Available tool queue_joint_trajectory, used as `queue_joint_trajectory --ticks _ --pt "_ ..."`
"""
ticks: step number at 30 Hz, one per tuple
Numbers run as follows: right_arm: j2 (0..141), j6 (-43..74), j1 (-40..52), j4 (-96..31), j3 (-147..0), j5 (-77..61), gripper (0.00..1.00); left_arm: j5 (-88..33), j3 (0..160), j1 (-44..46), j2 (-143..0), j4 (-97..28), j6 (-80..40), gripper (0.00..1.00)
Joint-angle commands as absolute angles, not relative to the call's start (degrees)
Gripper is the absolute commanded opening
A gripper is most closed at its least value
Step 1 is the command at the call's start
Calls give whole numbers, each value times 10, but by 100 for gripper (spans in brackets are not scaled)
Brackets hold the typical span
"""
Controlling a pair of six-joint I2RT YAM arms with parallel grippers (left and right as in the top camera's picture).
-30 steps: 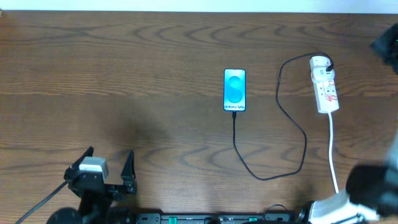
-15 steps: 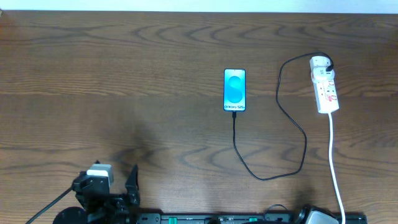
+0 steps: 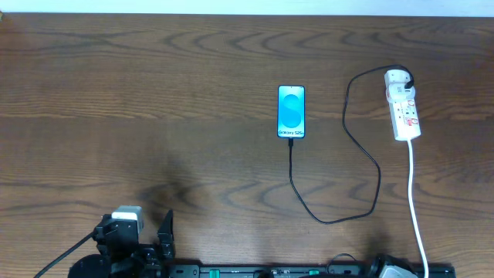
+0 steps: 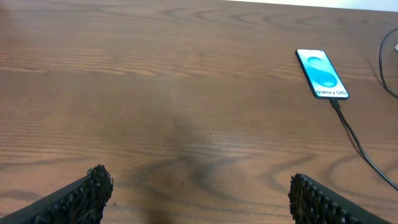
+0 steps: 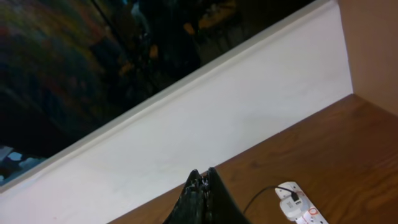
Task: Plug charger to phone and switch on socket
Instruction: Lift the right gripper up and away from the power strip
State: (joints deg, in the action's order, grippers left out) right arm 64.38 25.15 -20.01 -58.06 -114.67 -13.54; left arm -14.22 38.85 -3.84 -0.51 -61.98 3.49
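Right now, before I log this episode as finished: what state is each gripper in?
Left gripper: open, holding nothing.
Right gripper: closed, holding nothing.

Even, soft light; sharp focus.

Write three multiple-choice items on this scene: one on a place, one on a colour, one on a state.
1. In the overhead view, the socket lies where from the phone? A left B right C on it
2. The charger is what colour? A white B red C black
3. The left gripper is: A open B shut on the phone C shut on the charger
Answers: 1 B, it sits nearer the right edge; 2 C, a thin black line runs from the phone; 3 A, its fingers stand wide apart with nothing between.
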Motion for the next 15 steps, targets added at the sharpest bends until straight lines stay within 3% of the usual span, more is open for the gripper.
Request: queue_joint_trajectory --ticks 1,6,15 --pt "622 243 -190 -582 -1142 -136 1 -138 389 -18 -1 -621 43 93" --pt "580 243 -179 -560 -1107 -136 1 -139 389 22 -1 -621 43 93" --pt "517 243 -179 -491 -1024 -137 2 -138 389 1 -1 -621 43 93"
